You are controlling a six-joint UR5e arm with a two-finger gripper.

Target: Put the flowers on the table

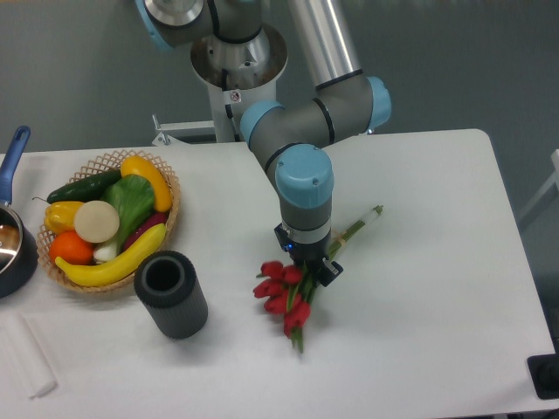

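Observation:
The flowers (284, 298), a bunch of red tulips with green leaves, lie low over the white table (437, 288) near its middle. Their pale-green stems (358, 227) stick out up and to the right behind the arm. My gripper (307, 264) points straight down over the bunch, just above the blooms where the stems meet them. Its fingers are mostly hidden under the wrist, so I cannot see whether they are closed on the stems. I cannot tell whether the blooms touch the tabletop.
A wicker basket (166, 179) of colourful produce stands at the left. A dark grey cylinder cup (170, 294) stands just in front of it. A dark pot with a blue handle (10, 236) is at the left edge. A white object (26, 358) lies at the front left.

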